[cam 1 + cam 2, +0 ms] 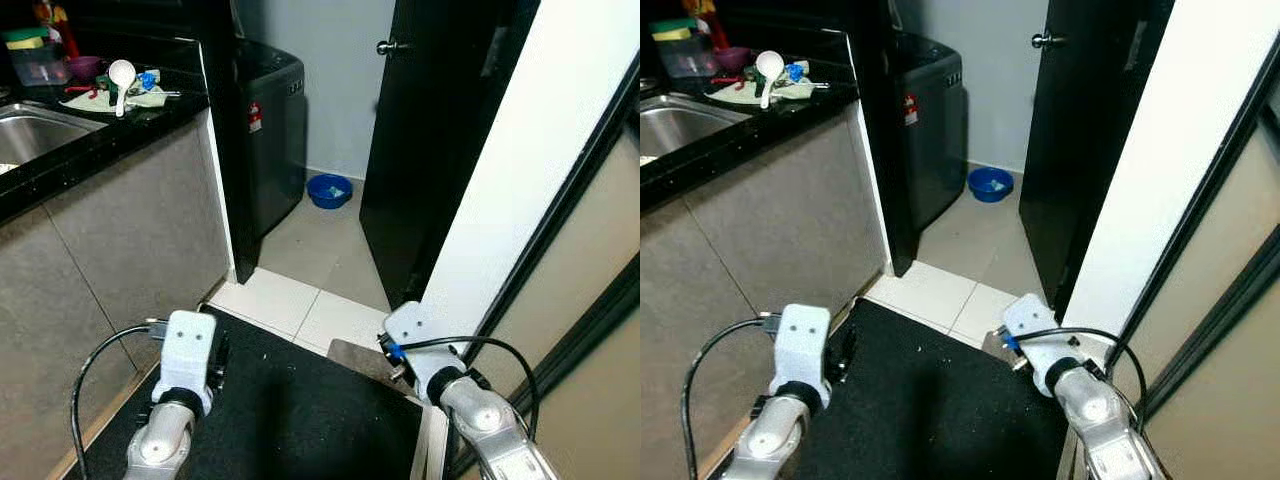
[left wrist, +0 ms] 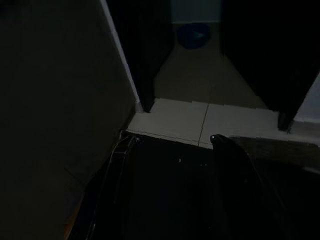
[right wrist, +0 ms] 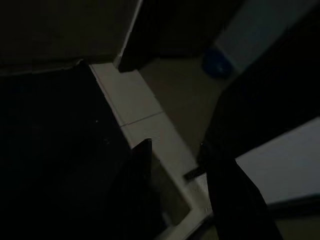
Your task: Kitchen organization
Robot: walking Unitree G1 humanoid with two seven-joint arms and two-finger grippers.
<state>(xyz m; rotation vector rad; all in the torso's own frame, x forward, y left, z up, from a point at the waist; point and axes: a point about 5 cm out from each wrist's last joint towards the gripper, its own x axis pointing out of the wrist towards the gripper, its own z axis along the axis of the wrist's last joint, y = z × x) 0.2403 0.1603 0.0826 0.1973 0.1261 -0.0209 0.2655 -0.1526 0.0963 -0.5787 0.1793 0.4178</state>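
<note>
Left wrist view showed the left hand [image 2: 172, 150] with its two black fingers spread apart and nothing between them, pointed forward over a dark floor mat [image 2: 170, 190]. The right hand [image 3: 175, 165] likewise hung empty, its fingers parted, over the mat's far edge where pale floor tiles [image 3: 135, 110] began. Both arms moved low in front of the body.

Outward from the hands, the mat met the tiles at a doorway beside a black door [image 1: 430, 130], with a blue basin [image 1: 329, 190] on the floor beyond and a dark washing machine [image 1: 270, 120] next to it. The things that kitchen organization would concern lay well apart from both hands: up on the bench [image 1: 100, 140], near its far end beside the sink [image 1: 35, 130], were a white ladle [image 1: 121, 78] on a cloth with small utensils [image 1: 120, 97] and a lidded container [image 1: 35, 60] behind it.

The chief risk, as I judged it, was in the approach. The head faced the doorway rather than the bench, so a turn left was needed, and the mat's edge could catch a foot. A raised left arm might knock the bench's front edge, and the loose cable [image 1: 100, 360] at the left wrist could snag there. A reach into the clutter could sweep the ladle into the sink.
</note>
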